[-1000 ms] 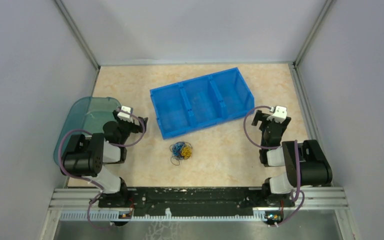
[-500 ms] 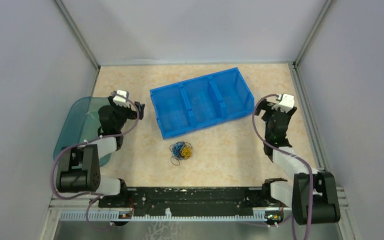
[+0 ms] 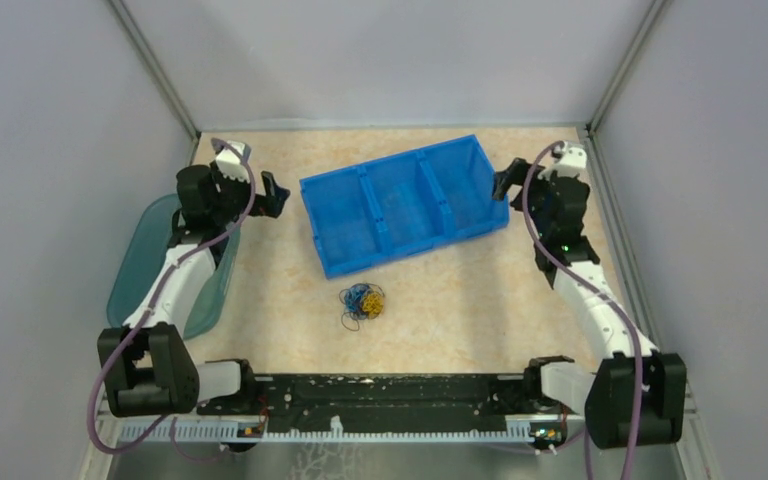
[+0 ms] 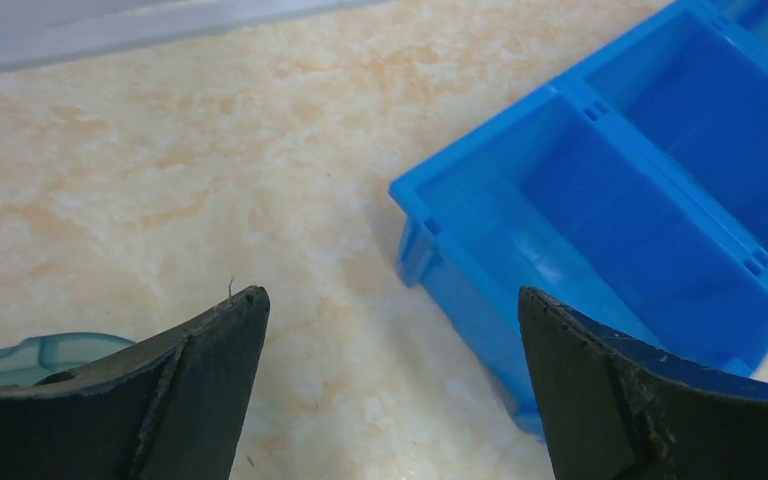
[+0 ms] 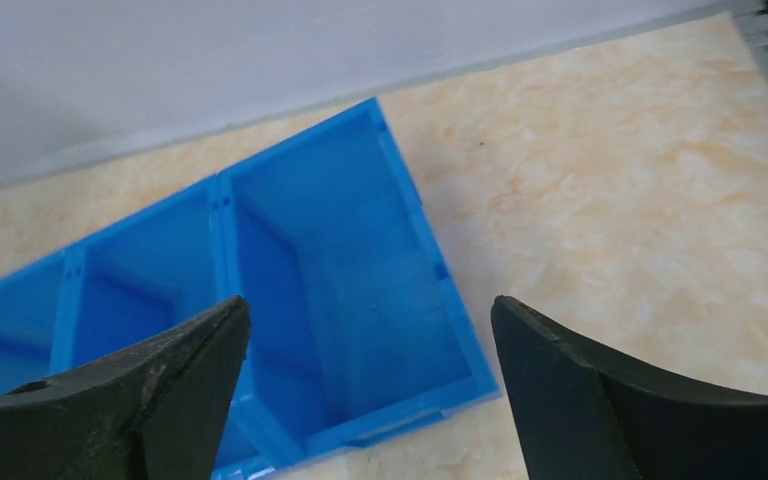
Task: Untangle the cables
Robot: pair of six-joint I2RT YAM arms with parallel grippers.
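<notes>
L pincer [image 3: 277, 191], R pincer [image 3: 502, 182] farther fwd; cables [image 3: 362, 301] well behind

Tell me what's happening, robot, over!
Left hand open, right hand open, both empty, one at each end of the bin. Cables in one tangled clump, nearer than the bin, untouched. Nothing on top of them. Over.
</notes>
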